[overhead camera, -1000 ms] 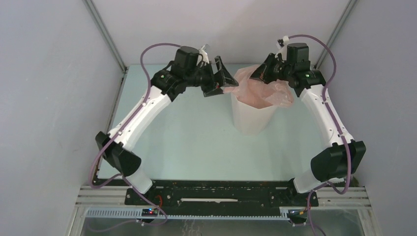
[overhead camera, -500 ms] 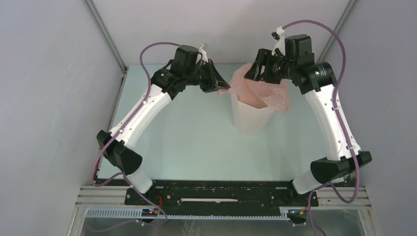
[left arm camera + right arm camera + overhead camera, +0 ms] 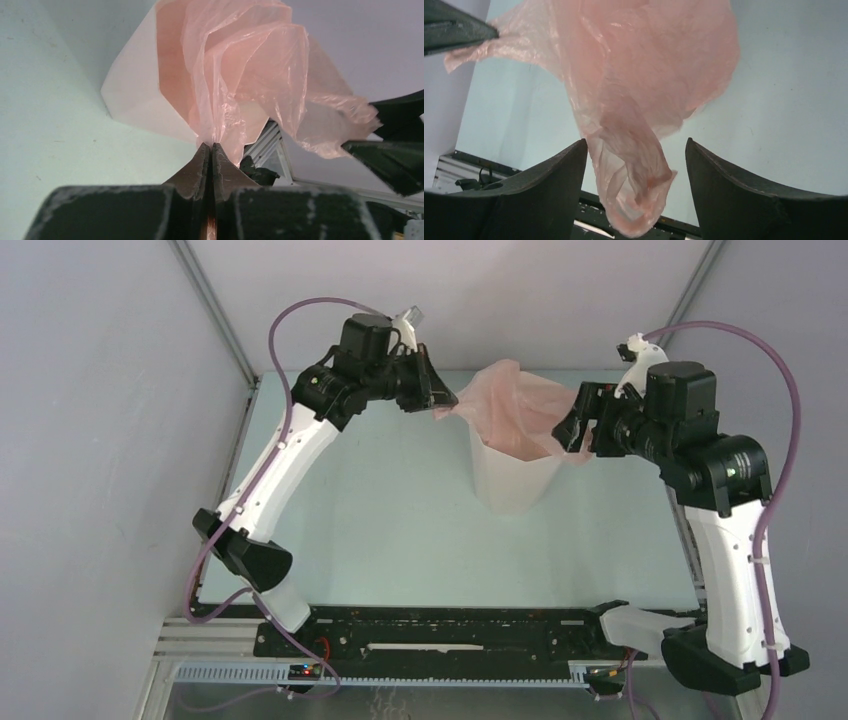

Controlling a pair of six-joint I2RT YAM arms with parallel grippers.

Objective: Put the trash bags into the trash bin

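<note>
Left wrist view: the left end effector [image 3: 212, 149] is clamped on a fold of the trash bag [image 3: 250, 75], which sits partly inside the trash bin [image 3: 132, 95]; the right end effector [image 3: 635, 142] gapes, film loose between its jaws; seating underway, I judge; next, push film down.

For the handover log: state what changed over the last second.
The left fingers closed on the trash bag's left edge and drew it left. The right fingers let go and pulled back right, open now, a loose flap hanging between them. The trash bin stayed put, the bag still draped in its mouth.
</note>
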